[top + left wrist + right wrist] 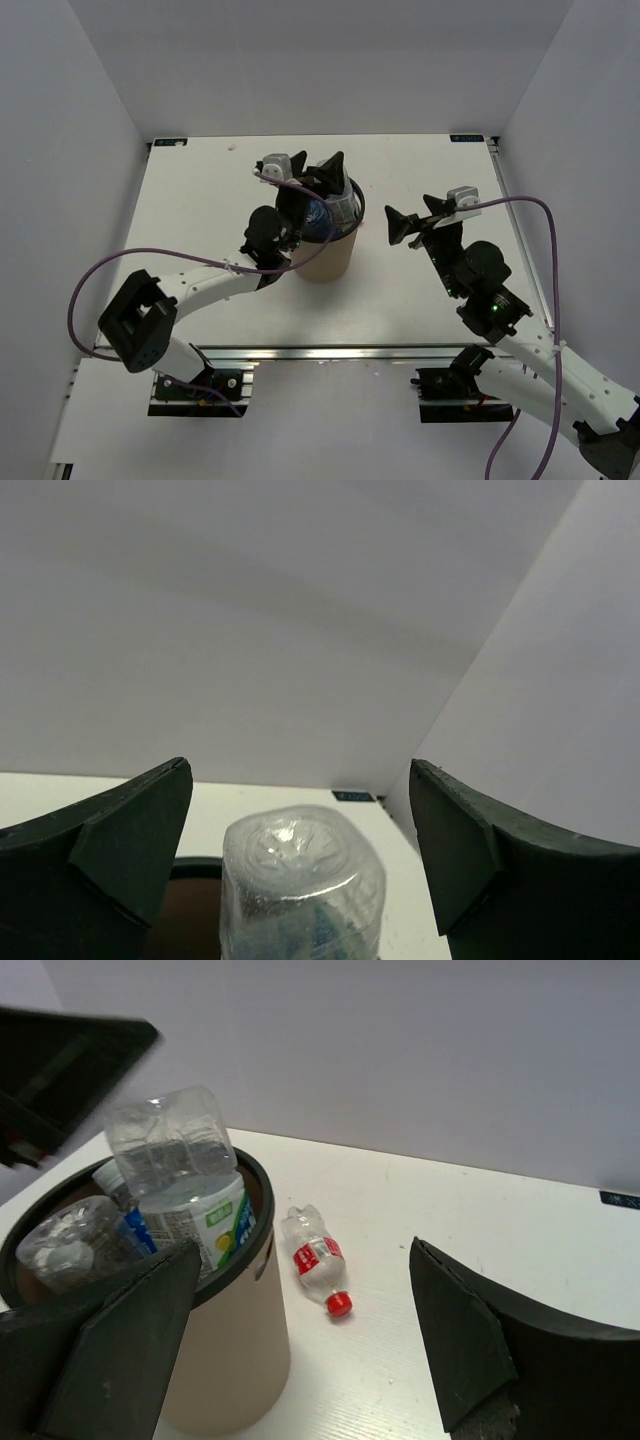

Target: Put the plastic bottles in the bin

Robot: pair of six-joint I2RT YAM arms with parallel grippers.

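Left claw [322, 178] released above the bin [330, 265] — wrist view: bottle base [300, 875] between the fingers [120, 850], touching neither. Right claw [410, 215] spread beside the bin — only its view shows a red-capped bottle [315, 1260] lying behind

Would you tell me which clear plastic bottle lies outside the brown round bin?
The clear bottle with red cap and label, on its side beside the brown bin; the others are inside.

- The white table [200, 195] lies flat, closed in by plain white walls [320, 60] at the back and on both sides.
- Small dark tags [467, 137] sit at its two far corners.
- A metal rail [330, 352] runs along its near edge.
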